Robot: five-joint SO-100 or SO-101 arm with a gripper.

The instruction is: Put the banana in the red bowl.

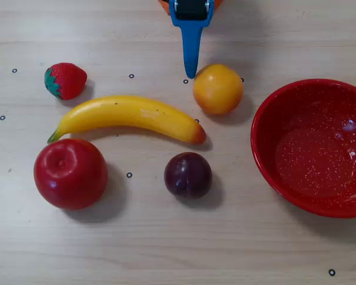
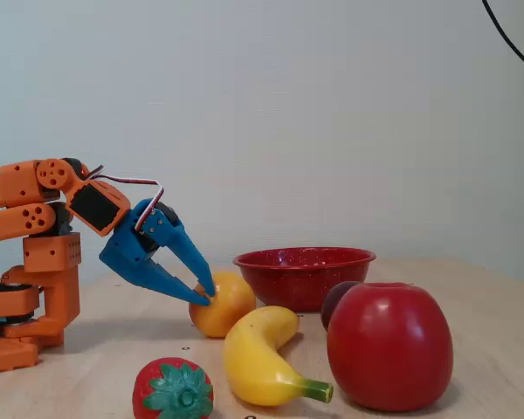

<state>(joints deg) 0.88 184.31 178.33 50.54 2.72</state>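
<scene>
Big round glossy red bowl w/ white speckles (image 1: 267, 154) sits at right edge of the overhead view, empty, well apart from everything but the orange fruit. Shiny red plastic apple (image 1: 70, 173) is low left, just below the stem end of the long curved glossy yellow plastic banana (image 1: 130, 116). Banana lies flat on the pale wood-look table (image 1: 166, 249), green stem pointing left, brown end pointing right toward the bowl, nothing holding it. Round orange-yellow fruit (image 1: 218, 88) is just beside the banana's brown end; dark purple plum (image 1: 188, 174) below it; small red strawberry w/ green leaves (image 1: 65, 80) upper left.

Blue two-finger gripper (image 2: 204, 292) on the orange arm (image 2: 35, 218): fingers spread apart, empty, tips angled down. In the fixed view they look right by the orange fruit; touching or not, can't tell.

Step, as I judge it: approach, grasp not yet made, task barely begun. Next move needs the gripper clear of the orange fruit and over the banana's mid-body, jaws across its width, then close, lift, carry to bowl.
</scene>
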